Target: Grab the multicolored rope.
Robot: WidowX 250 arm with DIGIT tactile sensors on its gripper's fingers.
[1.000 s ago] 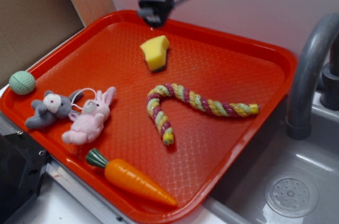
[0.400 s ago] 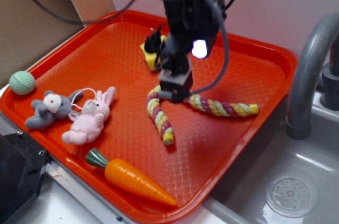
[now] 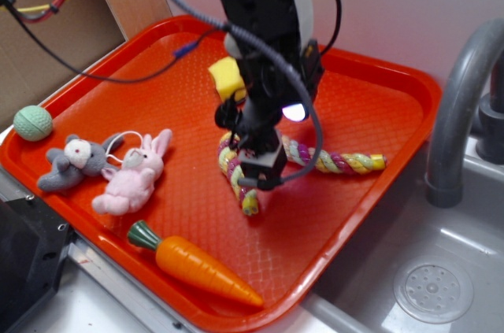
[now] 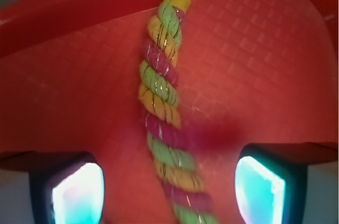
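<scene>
Poised low over the bend of the multicolored rope [image 4: 161, 113] lying mid-way across the red tray [image 3: 409, 89], the gripper [image 3: 260, 174] has its jaws apart astride it, so closing comes next, I judge.

Black arm [image 3: 264, 26], looping black cables [image 3: 311, 124], glowing light [image 3: 294, 112]
</scene>
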